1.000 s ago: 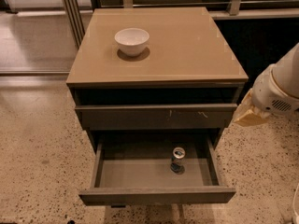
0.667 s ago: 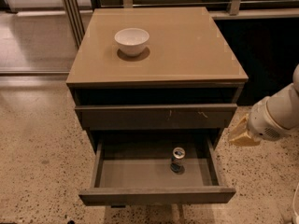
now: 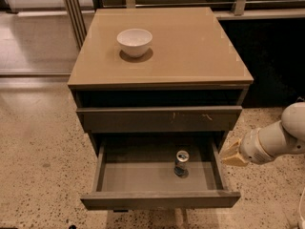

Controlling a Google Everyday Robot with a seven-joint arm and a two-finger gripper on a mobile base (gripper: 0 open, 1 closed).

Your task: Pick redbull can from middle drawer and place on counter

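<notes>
The redbull can (image 3: 181,162) stands upright on the grey floor of the open middle drawer (image 3: 143,176), right of its centre. The drawer is pulled out toward the camera. My gripper (image 3: 232,154) is at the right, just outside the drawer's right wall and about level with the can, pointing left toward it and holding nothing. The white arm behind it runs off the right edge. The glossy tan counter (image 3: 190,46) tops the cabinet above.
A white bowl (image 3: 135,41) sits on the counter at the back left. The shut drawer front with pale scratches (image 3: 159,119) is above the open drawer. Speckled floor surrounds the cabinet; a dark space lies to its right.
My arm and gripper have moved down, from beside the scratched drawer front to beside the open drawer's right wall. The can and the bowl have not moved.
</notes>
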